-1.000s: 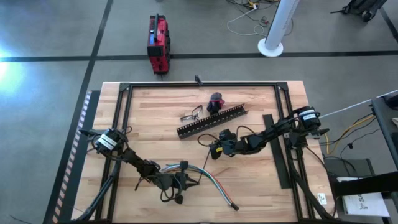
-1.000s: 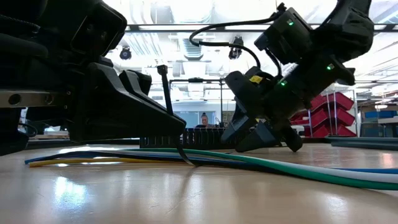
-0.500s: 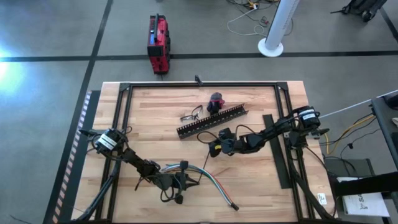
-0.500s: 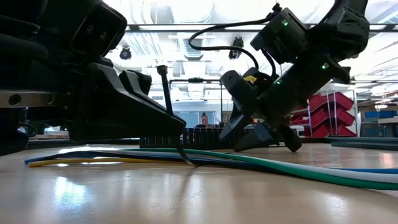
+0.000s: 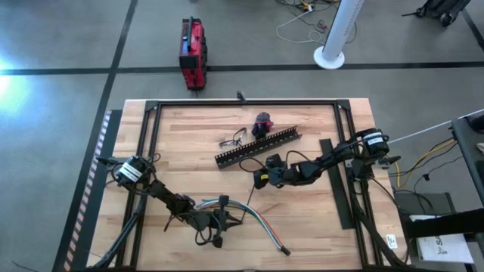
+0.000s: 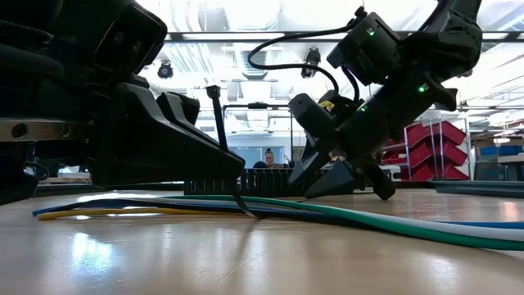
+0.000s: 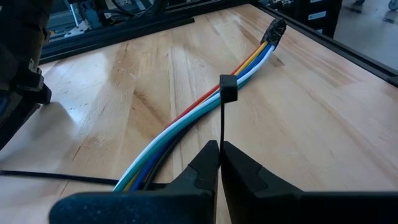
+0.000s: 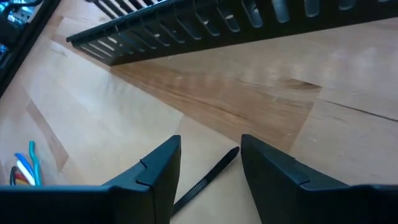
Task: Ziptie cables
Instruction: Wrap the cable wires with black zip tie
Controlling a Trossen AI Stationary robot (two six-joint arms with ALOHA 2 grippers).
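Observation:
The cables [image 7: 186, 121], a bundle of white, blue, green, red and yellow wires, lie flat on the wood near the front edge [image 5: 257, 223]. Over them my left gripper [image 7: 219, 149] is shut on the ziptie [image 7: 222, 115], whose head [image 6: 214, 90] stands above the fingers. A thin black strip [image 7: 56, 177] runs along the table from the bundle toward my right arm. In mid-table my right gripper [image 8: 210, 158] stands open, tilted down. A ribbed black strip end [image 8: 208, 177] lies on the wood between its fingers; neither finger touches it. My left gripper pinches the ziptie's strip [image 7: 221, 134] between its two fingertips, a short way below the head. The fingers come nearly level from the table's left and lie across the strip. The strip stands upright above them; below them it runs down to the table at the cables [image 6: 244, 211].
A long black slotted duct [image 5: 257, 147] lies slantwise behind my right gripper. A red-and-black lump [image 5: 262, 122] and a pair of glasses [image 5: 233, 139] sit beyond it. A flat black strip [image 5: 336, 185] lies at the right. Black frame rails [image 5: 242, 103] border the table.
My right gripper has rolled a little about the line it points along, staying over the same spot of the table. My left gripper and the ziptie have kept still.

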